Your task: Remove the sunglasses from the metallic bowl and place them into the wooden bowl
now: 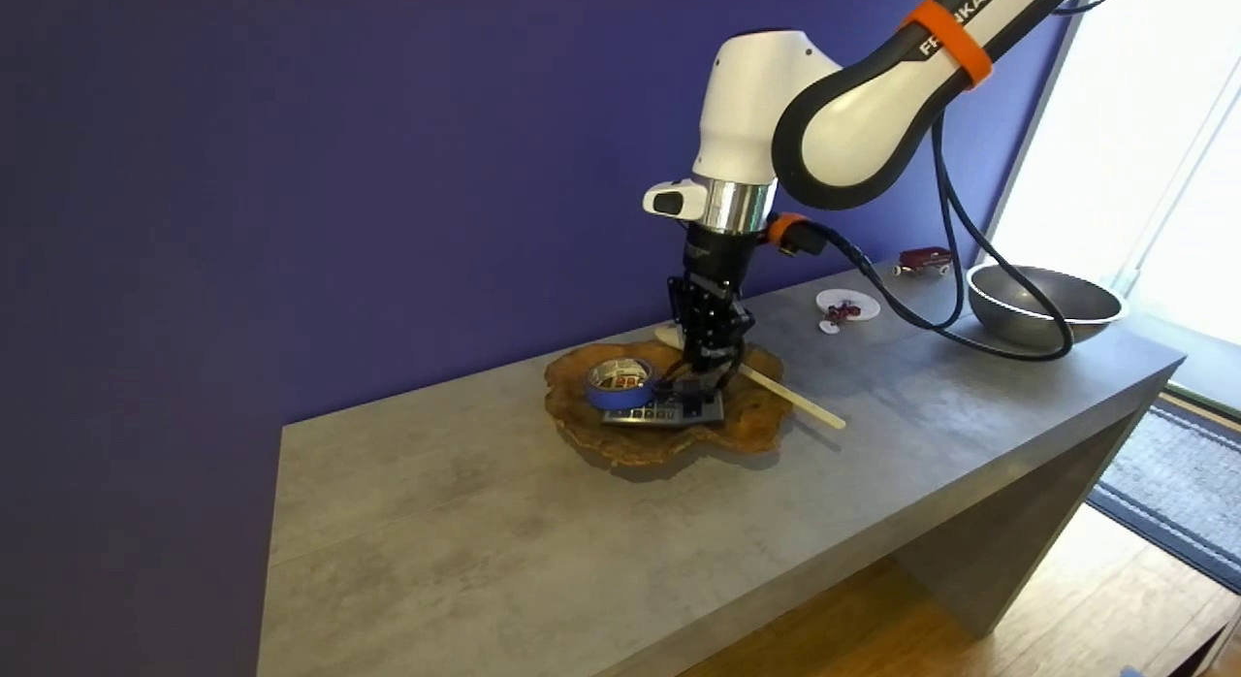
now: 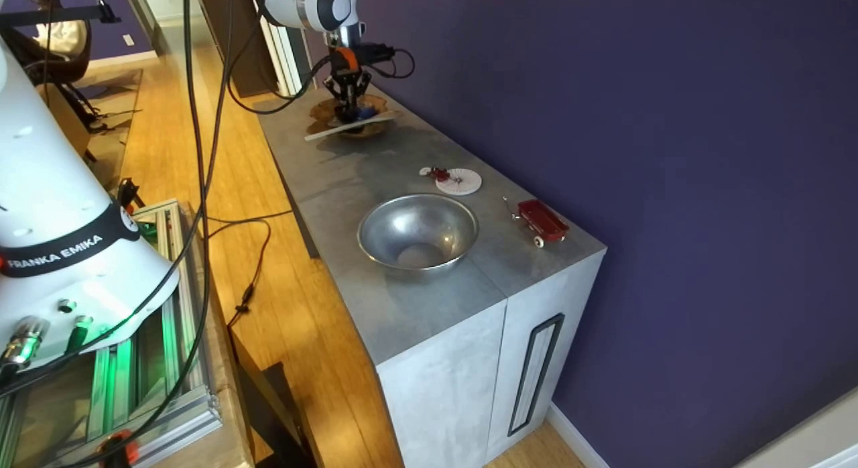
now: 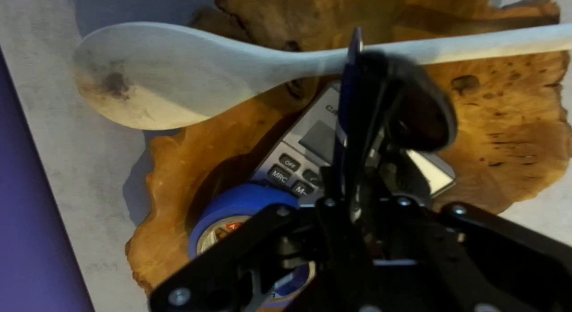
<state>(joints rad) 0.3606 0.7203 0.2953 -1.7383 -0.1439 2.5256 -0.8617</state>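
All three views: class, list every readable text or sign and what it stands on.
"FRANKA EMIKA": robot arm
"F… NKA E…", partly covered: arm link
"OFF": calculator key
"MRC": calculator key
"M-": calculator key
"CA", rest hidden: calculator
Blue tape label: too blurred
Other keys: unreadable

In an exterior view, a wagon [image 2: 541,220] sits by the tabletop's [image 2: 402,320] near right corner, the metallic bowl [image 2: 415,220] toward the left edge; farther back, the wooden bowl [image 2: 324,114] holds calculator [image 3: 304,146] and tape [image 1: 620,398] (spoon [image 3: 192,75] across it).

calculator [image 3: 295,147], spoon [image 3: 277,66], tape [image 1: 620,397], red wagon [image 2: 542,220]
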